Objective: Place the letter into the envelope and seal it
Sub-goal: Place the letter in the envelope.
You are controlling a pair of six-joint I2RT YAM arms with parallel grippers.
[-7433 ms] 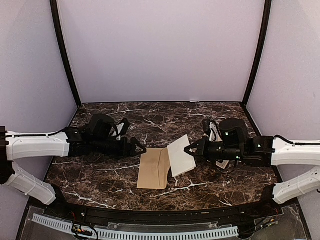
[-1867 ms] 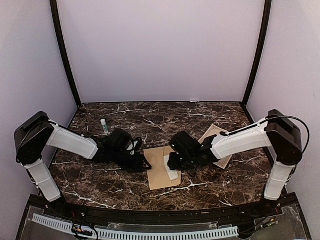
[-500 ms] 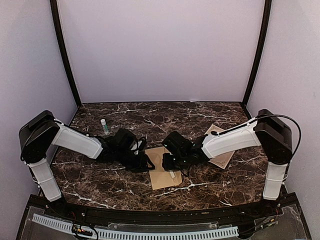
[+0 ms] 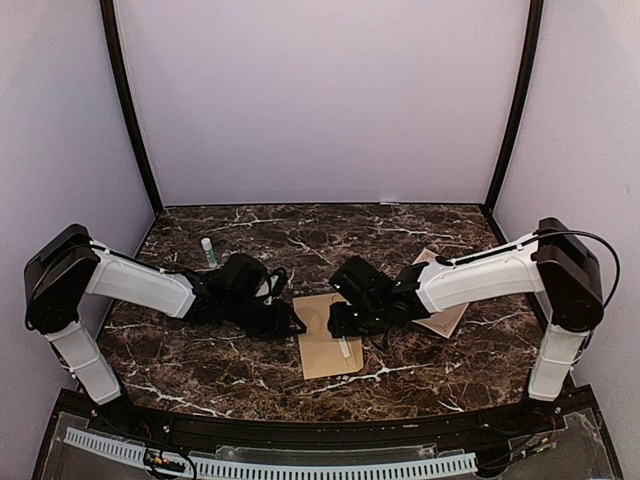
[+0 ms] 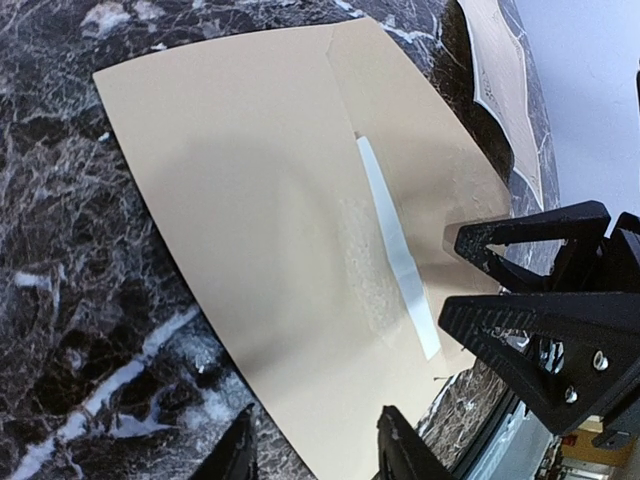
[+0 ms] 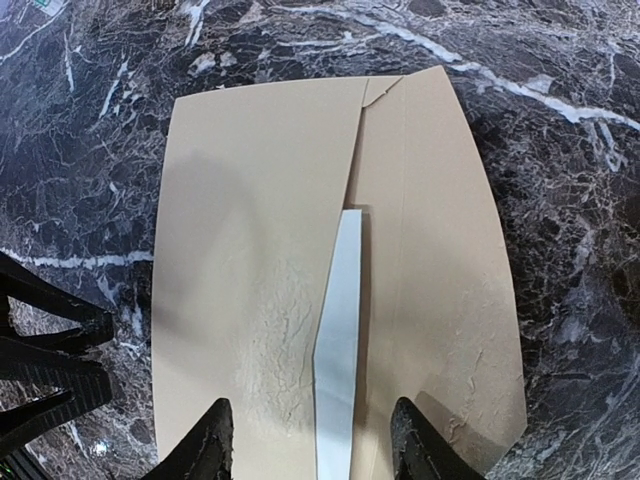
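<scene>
The brown envelope [image 4: 320, 356] lies flat at the table's middle, its flap [image 6: 440, 250] folded open. The letter [image 6: 340, 330] is inside it; only a narrow pale strip [image 5: 395, 250] shows along the mouth. My right gripper [image 6: 313, 445] hangs open just over the envelope, one finger on each side of the strip and touching nothing. It comes in from the right [image 4: 334, 325]. My left gripper [image 5: 318, 455] is open at the envelope's opposite edge, low over it, reaching from the left [image 4: 292, 326].
A beige sheet with ornate border lines [image 4: 437, 302] lies under the right arm at the right. A small white glue stick with a green cap [image 4: 208, 252] stands at the back left. Dark marble table [image 4: 200, 350] all round; the two grippers are close together.
The letter has slid deeper into the envelope until only a strip shows. My right jaws have widened and let go of it. The left gripper has moved down and narrowed its jaws.
</scene>
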